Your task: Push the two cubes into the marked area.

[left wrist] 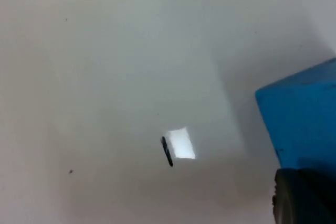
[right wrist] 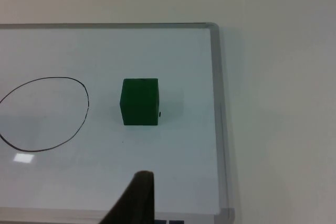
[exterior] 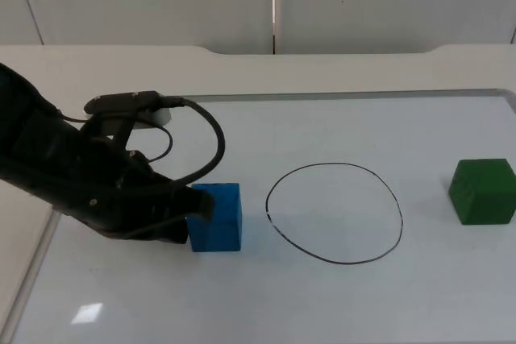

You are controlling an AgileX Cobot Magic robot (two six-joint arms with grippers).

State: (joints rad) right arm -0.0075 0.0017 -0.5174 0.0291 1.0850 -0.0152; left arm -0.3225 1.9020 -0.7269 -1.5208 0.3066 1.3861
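The blue cube (exterior: 216, 217), left of the marked area (exterior: 334, 213), is being pushed by the left gripper (exterior: 193, 207), finger state untellable; the green cube (exterior: 482, 191) waits right, so rightward pushing is judged next.

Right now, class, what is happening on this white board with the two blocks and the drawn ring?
The left tool is down against the blue block, on the side away from the drawn ring, placed to push it in. The block sits just outside the ring. The green block sits untouched on the ring's other side, also outside it. The right tool waits above the board, looking at the green block.
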